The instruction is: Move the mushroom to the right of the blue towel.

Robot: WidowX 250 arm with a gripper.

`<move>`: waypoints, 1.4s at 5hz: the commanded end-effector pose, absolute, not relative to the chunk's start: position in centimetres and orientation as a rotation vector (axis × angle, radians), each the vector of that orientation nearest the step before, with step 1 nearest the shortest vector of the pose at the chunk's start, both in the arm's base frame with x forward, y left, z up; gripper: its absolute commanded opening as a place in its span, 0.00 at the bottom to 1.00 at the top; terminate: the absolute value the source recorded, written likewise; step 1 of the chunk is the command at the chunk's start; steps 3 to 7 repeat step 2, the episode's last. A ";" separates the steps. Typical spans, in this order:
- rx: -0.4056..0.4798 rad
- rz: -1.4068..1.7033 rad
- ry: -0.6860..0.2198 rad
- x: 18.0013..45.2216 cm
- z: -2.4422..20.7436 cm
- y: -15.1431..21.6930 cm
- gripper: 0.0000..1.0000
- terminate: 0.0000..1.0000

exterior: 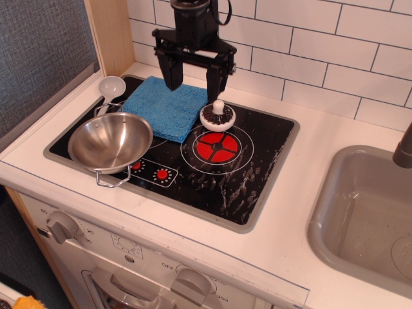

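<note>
White and small, the toy mushroom [217, 116] sits upside down on the black glass cooktop [257, 164], dark brown gilled underside and short stem pointing up, just beside the right edge of the folded square blue terry towel [165, 106] and at the top rim of the red burner ring [217, 147]. My black fingers [215, 76] hang spread wide above the towel and the mushroom, pinching nothing. A round steel bowl [110, 143] rests at the cooktop's left front, near a white plastic spoon [109, 87].
</note>
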State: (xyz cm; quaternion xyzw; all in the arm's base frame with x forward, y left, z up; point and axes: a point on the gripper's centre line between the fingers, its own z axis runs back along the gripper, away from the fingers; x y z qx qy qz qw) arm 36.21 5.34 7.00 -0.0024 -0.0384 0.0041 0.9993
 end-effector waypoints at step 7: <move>0.034 0.001 -0.147 35.7 9.3 5.9 1.00 1.00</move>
